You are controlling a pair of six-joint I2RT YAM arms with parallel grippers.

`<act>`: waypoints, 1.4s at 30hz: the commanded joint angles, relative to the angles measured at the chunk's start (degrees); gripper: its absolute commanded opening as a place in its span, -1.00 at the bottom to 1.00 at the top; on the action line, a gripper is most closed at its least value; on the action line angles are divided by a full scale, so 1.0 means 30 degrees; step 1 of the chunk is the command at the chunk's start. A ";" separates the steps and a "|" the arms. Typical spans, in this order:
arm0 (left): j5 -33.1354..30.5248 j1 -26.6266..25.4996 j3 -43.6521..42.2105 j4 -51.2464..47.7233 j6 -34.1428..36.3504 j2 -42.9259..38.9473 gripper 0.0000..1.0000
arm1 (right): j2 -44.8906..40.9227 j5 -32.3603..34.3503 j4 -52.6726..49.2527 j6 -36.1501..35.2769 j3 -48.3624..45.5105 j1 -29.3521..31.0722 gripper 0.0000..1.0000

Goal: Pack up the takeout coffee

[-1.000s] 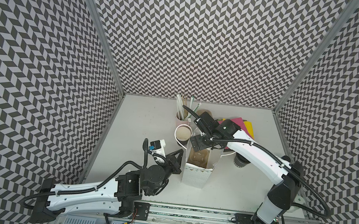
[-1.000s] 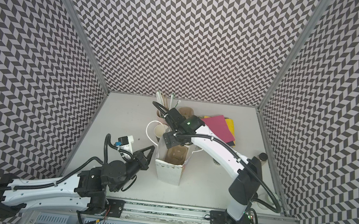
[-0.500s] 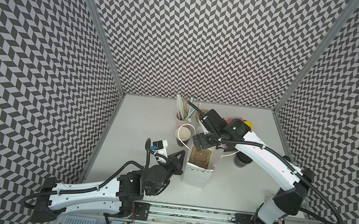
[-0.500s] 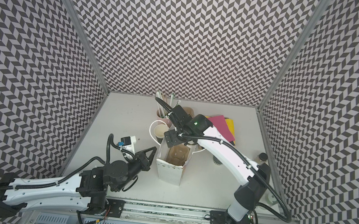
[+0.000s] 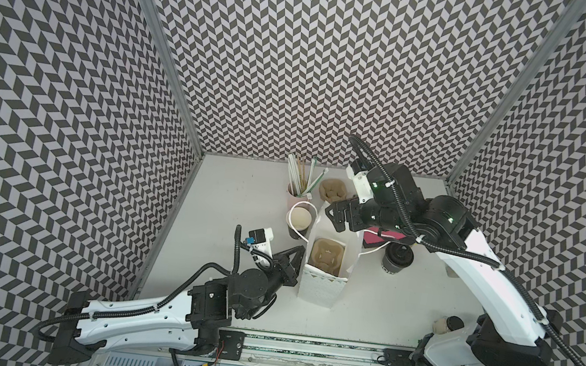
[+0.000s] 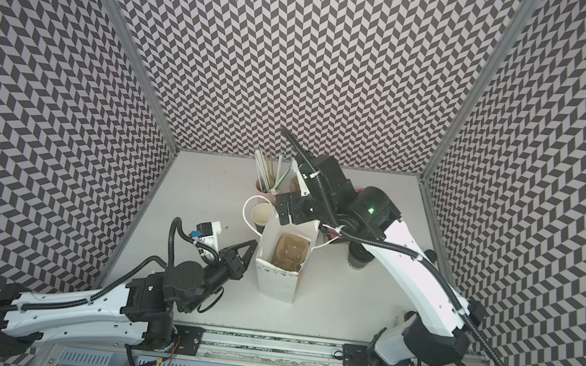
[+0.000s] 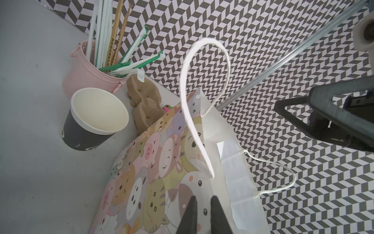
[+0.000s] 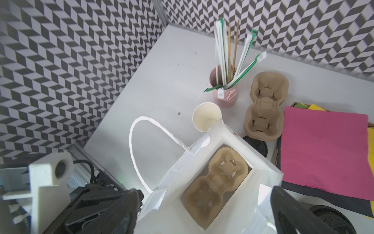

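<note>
The takeout coffee (image 5: 397,258) (image 6: 358,259), a dark grey cup with a black domed lid, stands upright on the table just right of the white cartoon-print paper bag (image 5: 321,286) (image 6: 276,281) (image 7: 153,162). Its lid (image 8: 332,220) shows beside the bag. A tan cup carrier (image 5: 326,257) (image 8: 218,178) lies inside the open bag. My right gripper (image 5: 342,216) (image 6: 290,210) (image 8: 202,212) hangs wide open and empty above the bag's far rim. My left gripper (image 5: 298,254) (image 7: 203,199) sits against the bag's left wall, fingers narrowly parted with nothing between them.
A lidless dark cup (image 5: 300,218) (image 7: 99,111) and a pink bucket of straws (image 5: 296,188) stand behind the bag, beside a stack of carriers (image 5: 333,190). Pink napkins (image 8: 323,152) lie to the right. A tan bottle (image 5: 446,323) is at the front right.
My right gripper has lifted and drawn back from the bag's mouth, still open. My left gripper has hardly moved, still at the bag's side.
</note>
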 commanded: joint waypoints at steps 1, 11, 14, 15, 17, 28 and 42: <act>0.0821 0.0084 0.0084 0.0068 -0.0953 -0.0743 -0.63 | -0.1569 0.2135 0.0306 0.1046 -0.0287 -0.0809 0.99; 0.1297 0.0084 -0.0419 -0.6386 -0.2788 -0.4428 -0.47 | -0.4380 0.0684 0.2065 0.1408 -0.6917 -0.7741 0.98; 0.1521 0.0069 -0.0882 -0.8052 -0.3332 -0.5758 -0.47 | -0.4858 0.0524 0.2643 0.1974 -0.8805 -0.9301 0.98; 0.1598 0.0085 -0.1098 -0.8517 -0.3531 -0.6060 -0.47 | -0.4986 0.0179 0.2930 0.1995 -0.9575 -0.9738 0.98; 0.1670 0.0060 -0.1605 -0.9070 -0.3907 -0.6611 -0.47 | -0.5025 -0.0001 0.3192 0.2257 -1.0802 -1.0235 0.98; 0.3729 0.1267 -0.4215 -0.7946 -0.2117 -0.5137 -0.44 | -0.5230 -0.1036 0.6034 0.2769 -1.6542 -1.1693 0.96; 1.4102 0.8318 -0.8426 0.0145 0.1001 -0.4824 -0.53 | -0.4211 -0.0560 0.6669 0.2489 -1.7286 -1.1760 0.86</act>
